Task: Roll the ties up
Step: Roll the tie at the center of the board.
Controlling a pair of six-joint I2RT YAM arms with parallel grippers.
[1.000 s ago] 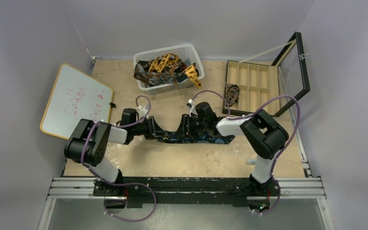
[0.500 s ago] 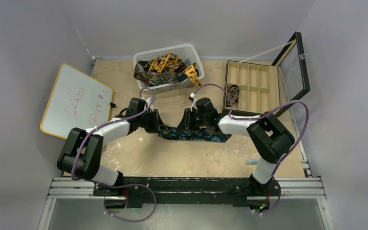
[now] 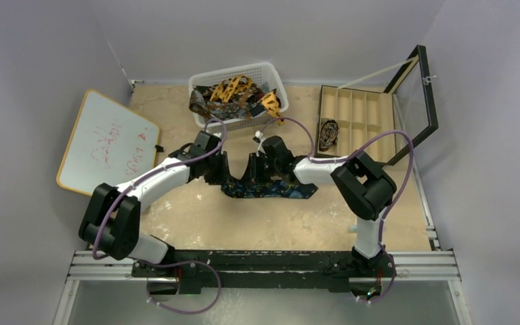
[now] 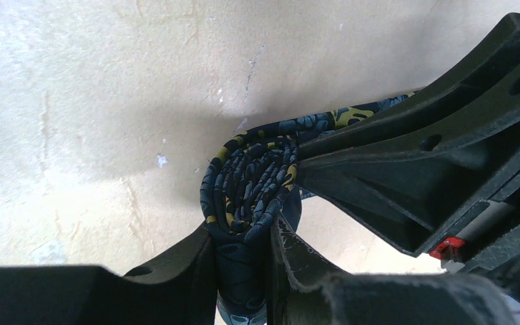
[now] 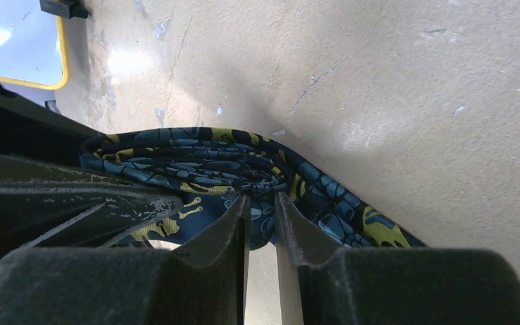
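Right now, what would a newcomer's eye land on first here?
Both arms meet at mid-table over one navy tie with a blue-gold print. The left gripper pinches a coiled end of it, and the right gripper is closed on the fabric just beside. Behind them, a white mesh basket at the far edge holds a tangle of more ties, the orange-yellow one brightest.

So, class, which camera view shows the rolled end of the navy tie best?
The left wrist view: it shows the coiled layers of the navy tie end-on and close, in the left gripper. The right wrist view shows them sideways, flatter. The top view shows only the tie's loose length; the roll is hidden.
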